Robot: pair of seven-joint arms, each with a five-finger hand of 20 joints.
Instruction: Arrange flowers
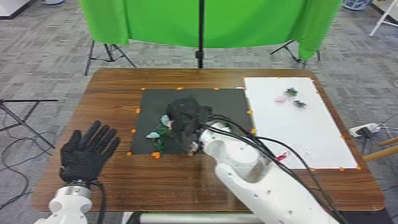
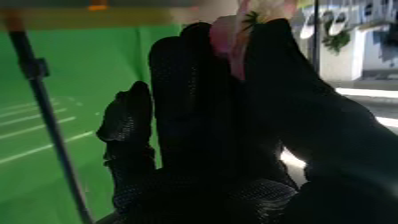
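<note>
Over the black mat (image 1: 151, 107), toward its middle, is my right hand (image 1: 185, 114). In the right wrist view my right hand (image 2: 200, 110) pinches a pink flower (image 2: 233, 37) between thumb and fingers. Light blue flowers (image 1: 153, 135) with green stems (image 1: 160, 145) lie on the mat just left of that hand, which partly covers the things there. A pale pink flower (image 1: 281, 99) and green pieces (image 1: 300, 104) are on the far part of the white board (image 1: 311, 130). My left hand (image 1: 87, 152) is open over the table's left side.
The brown table (image 1: 111, 95) carries the mat and board, both edged with orange markers. A small red-pink item (image 1: 282, 156) lies near the board's front left, beside my right forearm and its cables. Beyond the table stands a green backdrop (image 1: 151, 22).
</note>
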